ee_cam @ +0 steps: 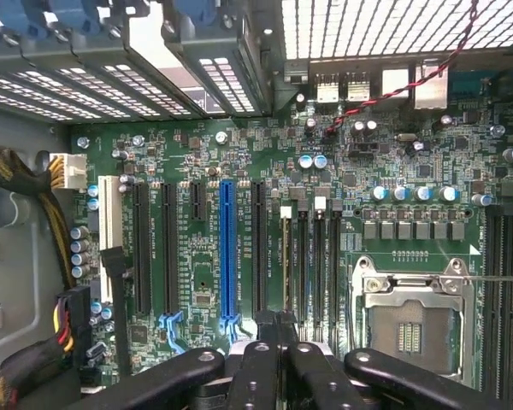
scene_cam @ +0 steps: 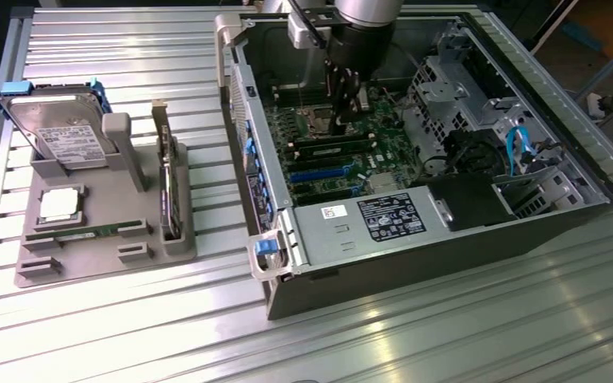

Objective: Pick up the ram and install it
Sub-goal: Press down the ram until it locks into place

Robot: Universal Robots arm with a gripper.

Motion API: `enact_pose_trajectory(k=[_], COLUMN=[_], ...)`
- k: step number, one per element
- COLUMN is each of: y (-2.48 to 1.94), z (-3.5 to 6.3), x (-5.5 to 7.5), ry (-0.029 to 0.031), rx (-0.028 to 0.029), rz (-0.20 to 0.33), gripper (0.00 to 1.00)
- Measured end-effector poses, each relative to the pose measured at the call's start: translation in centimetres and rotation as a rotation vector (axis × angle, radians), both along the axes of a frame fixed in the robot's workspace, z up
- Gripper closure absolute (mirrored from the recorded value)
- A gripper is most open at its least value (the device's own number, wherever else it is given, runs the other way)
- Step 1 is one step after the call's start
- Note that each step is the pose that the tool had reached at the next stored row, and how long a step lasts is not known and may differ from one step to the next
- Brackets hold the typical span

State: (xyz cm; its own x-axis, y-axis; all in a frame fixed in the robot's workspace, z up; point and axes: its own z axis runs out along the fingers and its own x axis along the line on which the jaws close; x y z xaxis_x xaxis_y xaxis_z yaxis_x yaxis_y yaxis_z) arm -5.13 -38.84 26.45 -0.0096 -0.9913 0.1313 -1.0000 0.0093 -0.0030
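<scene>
Nearest lies the ribbed silver metal table, which carries everything. On it, at the exterior view's left, rests one grey plastic holder tray. In the tray's groove behind the empty front one lies one ram, a long, narrow green board stick, flat and apart from the arm. Behind it the tray keeps one small square silver processor chip, one dark wider card standing on edge, and one metal hard drive leaning in a blue frame.

At the exterior view's right lies one open black computer case. The black gripper reaches down into it, just over the green motherboard, with its fingers clenched together; whether something thin is between them I cannot tell. The wrist view shows on the board one blue long slot and one empty silver processor socket.

Beyond the table's far edge is a dark floor.
</scene>
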Motion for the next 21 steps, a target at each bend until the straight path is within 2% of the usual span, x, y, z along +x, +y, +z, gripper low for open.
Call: enact_pose_trajectory(k=[10, 21], y=[0.0, 0.0], z=[1.78, 4.63], x=[0.0, 0.0], ry=[0.0, 0.0001], rx=[0.0, -0.0001], rz=[0.0, 0.0], gripper=[0.89, 0.89])
